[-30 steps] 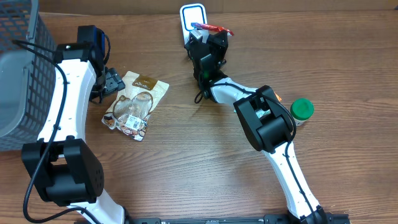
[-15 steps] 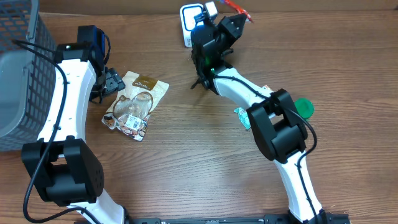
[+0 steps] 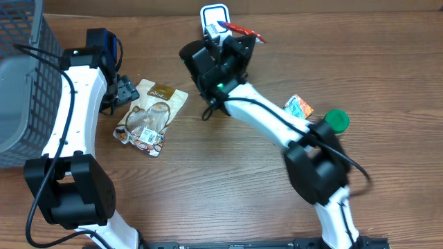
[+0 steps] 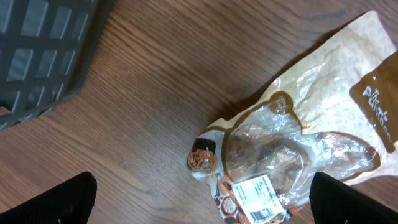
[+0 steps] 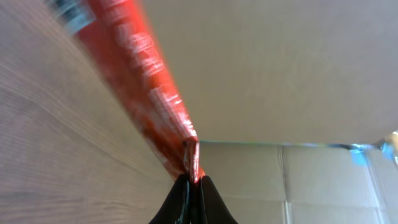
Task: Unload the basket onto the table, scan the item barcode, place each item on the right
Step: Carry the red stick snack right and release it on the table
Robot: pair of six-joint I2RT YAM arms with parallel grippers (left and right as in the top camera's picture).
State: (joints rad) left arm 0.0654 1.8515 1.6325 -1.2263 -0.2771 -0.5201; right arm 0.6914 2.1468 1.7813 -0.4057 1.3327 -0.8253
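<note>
A slim red packet [image 3: 241, 29] is gripped at one end by the right fingers [image 5: 179, 200], which are clenched tight on its crimped seam. The packet is held off the counter [image 3: 208, 187] just beside the scanner [image 3: 214, 14], a small white upright stand with a blue rim. From above, the free end is seen overlapping the scanner, and the gripped end is out to the scanner's right. Whether packet and scanner are touching cannot be told. The wrapper is glossy red, long and narrow, with pale lettering printed along its length. In the right wrist view it is blurred, the print cannot be read, and a darker greyish patch is made out at its far tip.

The left fingers [image 4: 59, 202] are spread wide and nothing is held between them. They are poised over the edge of a tan snack bag [image 3: 149, 114] with a clear window, laid flat on the counter well to the left of the scanner and nearer the robot. A white barcode label [image 4: 258, 196] is seen on one end of the bag. A grey mesh basket [image 3: 21, 76] is set farther left of the scanner. To the right of the scanner and nearer the robot, a small multicoloured packet [image 3: 299, 106] and a green-capped bottle [image 3: 336, 122] are placed near each other.
</note>
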